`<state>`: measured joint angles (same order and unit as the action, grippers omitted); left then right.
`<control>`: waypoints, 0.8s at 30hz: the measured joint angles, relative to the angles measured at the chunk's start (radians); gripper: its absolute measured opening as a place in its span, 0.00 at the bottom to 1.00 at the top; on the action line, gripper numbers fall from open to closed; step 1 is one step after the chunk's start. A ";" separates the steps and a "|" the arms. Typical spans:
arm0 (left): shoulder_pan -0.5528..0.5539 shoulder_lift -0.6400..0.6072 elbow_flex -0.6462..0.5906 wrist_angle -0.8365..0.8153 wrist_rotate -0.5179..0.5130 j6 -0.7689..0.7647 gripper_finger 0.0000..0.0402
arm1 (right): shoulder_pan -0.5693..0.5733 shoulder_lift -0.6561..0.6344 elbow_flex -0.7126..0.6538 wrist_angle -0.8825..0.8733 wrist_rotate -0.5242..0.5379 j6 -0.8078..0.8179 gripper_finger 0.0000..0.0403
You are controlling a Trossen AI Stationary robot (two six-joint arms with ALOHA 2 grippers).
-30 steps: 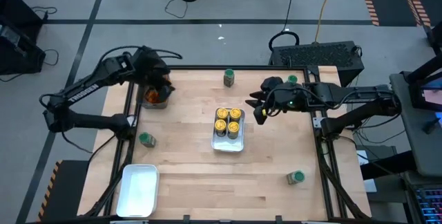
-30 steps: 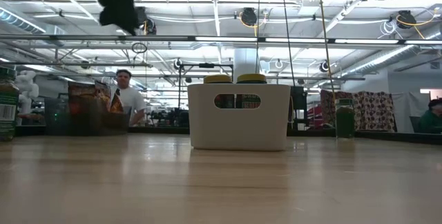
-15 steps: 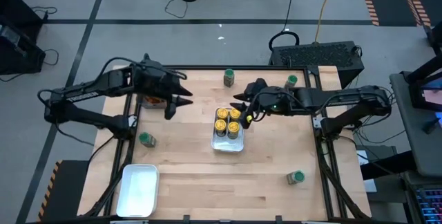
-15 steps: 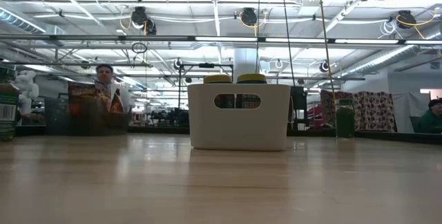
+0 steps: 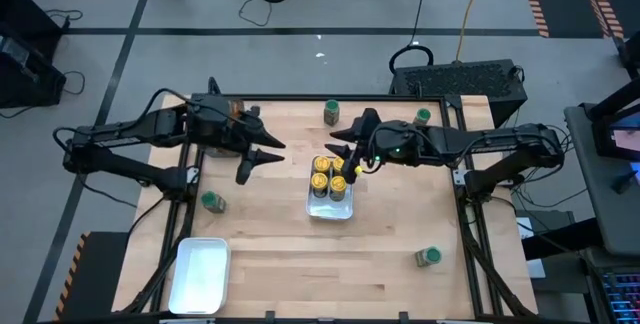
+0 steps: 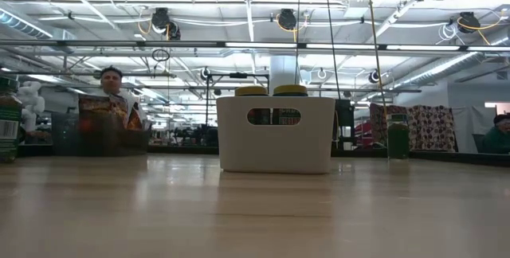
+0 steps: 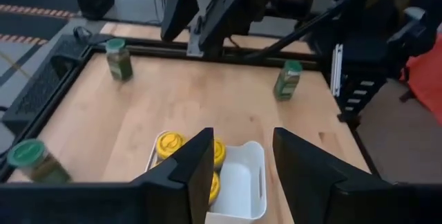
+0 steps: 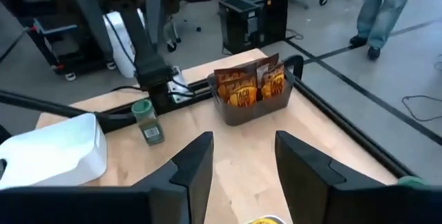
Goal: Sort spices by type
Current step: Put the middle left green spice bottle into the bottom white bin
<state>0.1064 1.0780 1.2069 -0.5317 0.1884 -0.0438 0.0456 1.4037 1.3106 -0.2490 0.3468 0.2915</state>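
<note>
Now, centre tray (image 5: 330,207): four yellow-lid jars (image 5: 330,175).
Dark bin (image 8: 253,108): orange packets (image 8: 250,87).
Corner tray (image 5: 200,274): nothing inside.
Green-lid jars (image 5: 331,112): scattered on surface (image 5: 400,224).
Left fingers (image 7: 194,165), right fingers (image 8: 196,165): parted, grasping nothing.

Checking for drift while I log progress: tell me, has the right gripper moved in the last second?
Yes. In the high view the right gripper has swung toward the table's middle, from beside the white tray to over its yellow-lidded jars.

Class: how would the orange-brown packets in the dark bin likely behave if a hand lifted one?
The packets look thin and flat, so probably light and floppy. They stand leaning in the dark bin, so neighbours may slump. Glossy printed faces suggest some slipperiness.
</note>
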 joint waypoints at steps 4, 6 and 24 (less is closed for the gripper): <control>-0.017 -0.063 -0.119 0.128 0.000 -0.032 0.35 | 0.000 0.000 0.000 -0.013 -0.038 0.007 0.34; -0.018 -0.108 -0.199 0.193 0.001 -0.076 0.34 | 0.001 0.000 0.000 -0.022 -0.040 0.010 0.34; -0.017 -0.509 -0.520 0.332 -0.021 -0.301 0.30 | -0.089 0.000 0.000 -0.066 -0.172 -0.048 0.34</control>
<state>0.0891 0.5694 0.6873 -0.1997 0.1673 -0.3445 -0.0438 1.4033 1.3106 -0.3147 0.1749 0.2433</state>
